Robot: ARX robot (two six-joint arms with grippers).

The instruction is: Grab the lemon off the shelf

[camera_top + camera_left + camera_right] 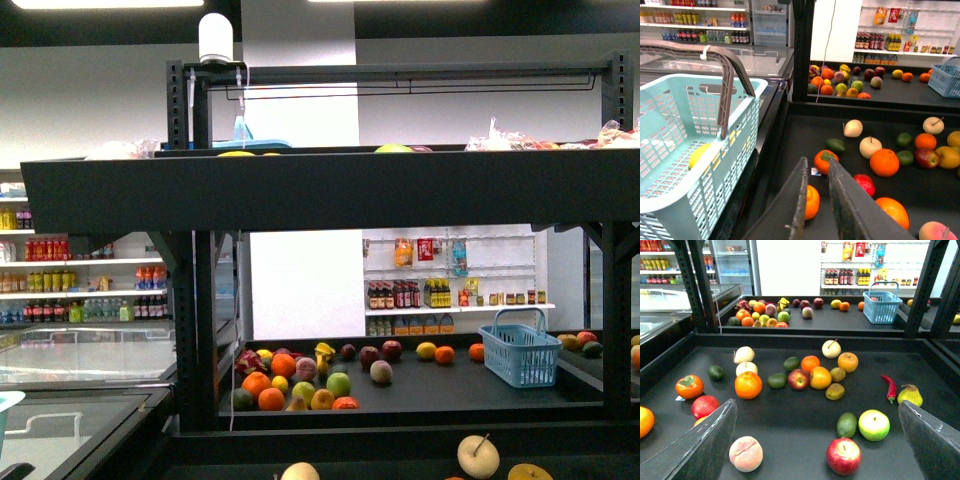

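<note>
Left gripper [817, 165]: jaws nearly pinched together, nothing between them. It hangs over the front-left part of the shelf [790, 425] deck, just inside the edge beside the pale teal basket [715, 200].
Right gripper [817, 407]: jaws spread wide, empty, low over the front-middle of the same deck.

Lemon [700, 154]: the only plain yellow oval I can find sits inside the basket, seen through its mesh wall against the deck-side wall. I'm reading that as the lemon, but the mesh hides its outline, so I'm not certain. Nothing plain yellow and oval lies on the deck in either wrist view.

Risks from here:
- If it is the lemon, the pick looks done. The main hazard is the left arm clipping the basket's grey handle [730, 90] or rim on the way out and tipping or shoving the basket.
- Misidentification: the orange-tinged yellow round fruit [820, 377] mid-deck could get taken for the target.
- The left fingers are right above an orange [811, 201] and a persimmon-like fruit [825, 161]. A dip would knock them rolling.
- The right jaws straddle a peach [745, 453] and a red apple [843, 456] near the front edge, so a sweep would scatter them.
</note>
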